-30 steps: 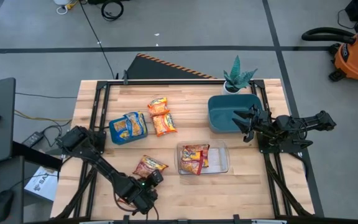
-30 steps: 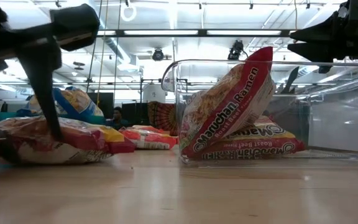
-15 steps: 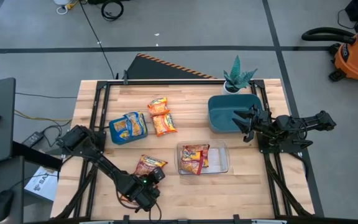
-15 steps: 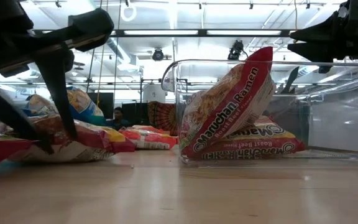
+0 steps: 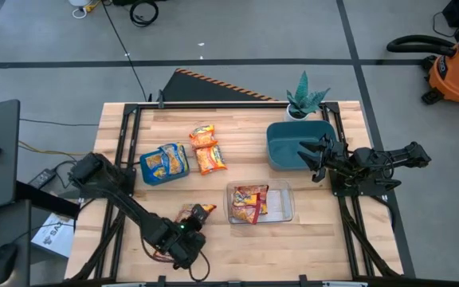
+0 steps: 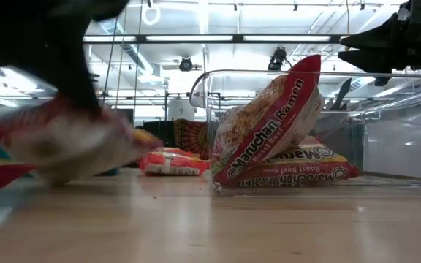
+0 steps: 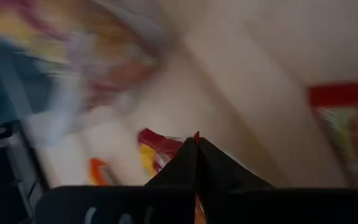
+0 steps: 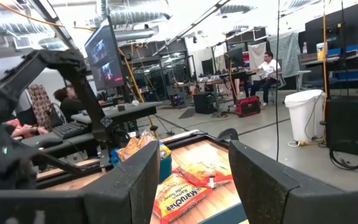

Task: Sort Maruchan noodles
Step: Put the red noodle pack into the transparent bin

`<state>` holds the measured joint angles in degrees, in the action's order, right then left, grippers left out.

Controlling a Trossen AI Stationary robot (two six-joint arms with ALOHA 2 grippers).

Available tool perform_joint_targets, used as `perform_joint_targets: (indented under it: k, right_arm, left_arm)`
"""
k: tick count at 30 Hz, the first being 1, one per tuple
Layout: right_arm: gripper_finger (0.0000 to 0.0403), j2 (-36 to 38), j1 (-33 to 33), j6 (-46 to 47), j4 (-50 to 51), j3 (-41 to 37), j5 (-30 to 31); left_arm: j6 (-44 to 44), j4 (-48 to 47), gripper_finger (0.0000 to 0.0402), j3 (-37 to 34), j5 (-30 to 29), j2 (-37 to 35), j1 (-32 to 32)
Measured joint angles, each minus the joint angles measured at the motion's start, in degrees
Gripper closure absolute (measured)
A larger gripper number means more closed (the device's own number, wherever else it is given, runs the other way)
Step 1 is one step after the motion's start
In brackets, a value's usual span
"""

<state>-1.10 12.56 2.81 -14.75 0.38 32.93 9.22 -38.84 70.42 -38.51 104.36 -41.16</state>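
Two red and yellow Maruchan noodles packets are near the table's front, left of the clear container [image 5: 287,209]. My left gripper [image 5: 190,225] is shut on one. In the low view the packet [image 6: 64,139] shows blurred and raised. Two red packets [image 5: 249,202] sit in the clear container, one leaning on its wall [image 6: 269,120]. Blue packets [image 5: 164,161] lie on the wood, and orange packets [image 5: 206,148] lie on the wood behind. My right gripper [image 5: 313,158] waits open over the teal bin [image 5: 289,142]. My left gripper pinches the packet's red edge [image 7: 161,147] between its two shut fingers [image 7: 182,163]. It comes at the packet from the table's near side, slanting down. The packet stands raised and crumpled beyond the fingertips. Blur hides whether its lower edge is clear of the table.
A potted plant [image 5: 305,99] stands at the far edge behind the teal bin. Black rails [image 5: 126,151] run along the table's left and right sides. Bare wood [image 5: 237,247] lies in front of the clear container.
My left gripper has shut on a red and yellow packet, which lay flat between its fingers. It has tipped upward and drawn the packet up from the table. The packet now stands bunched and higher than before.
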Motion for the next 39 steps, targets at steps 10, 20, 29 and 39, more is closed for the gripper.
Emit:
perform_joint_targets:
  k: [10,20,29,39]
  right_arm:
    - [0.0204,0.0,0.0,0.0,-0.2,0.0,0.0]
    - [0.0204,0.0,0.0,0.0,-0.2,0.0,0.0]
    - [0.0204,0.0,0.0,0.0,-0.2,0.0,0.0]
    - [0.0204,0.0,0.0,0.0,-0.1,0.0,0.0]
  left_arm:
    - [-9.3,4.6,0.0395,0.3,-3.5,-15.9,6.7]
    - [-1.5,25.9,0.0395,0.3,2.1,-19.3,14.7]
    - [-2.6,36.5,0.0395,0.3,10.5,-15.9,20.8]
    - [-3.0,39.2,0.0395,0.3,11.5,-9.3,22.5]
